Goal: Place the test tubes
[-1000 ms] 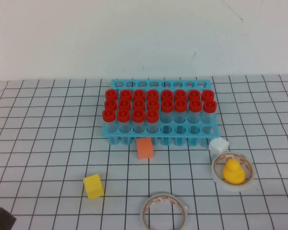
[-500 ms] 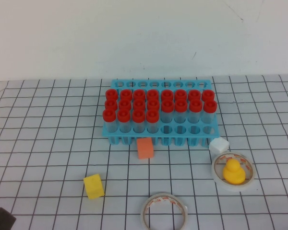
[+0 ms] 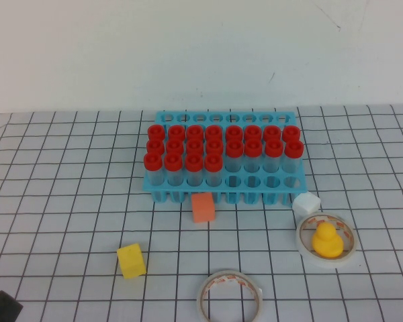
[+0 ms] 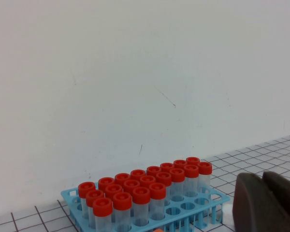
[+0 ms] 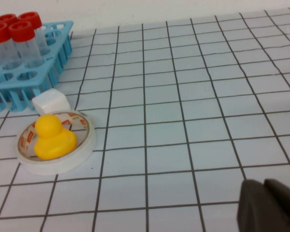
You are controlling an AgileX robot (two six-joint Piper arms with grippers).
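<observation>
Test tubes (image 3: 213,149) stand upright in the rack (image 3: 262,190); left tool (image 4: 263,195) and right tool (image 5: 266,200) closed, nearside.

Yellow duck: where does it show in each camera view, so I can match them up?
High view: yellow duck sits inside a tape roll, front right of the blue rack.
Left wrist view: not in it; the shut left gripper is in the foreground, facing the rack.
Right wrist view: duck in the same roll by the rack's corner; shut right gripper in the foreground.
Shared landmark: the blue rack.
</observation>
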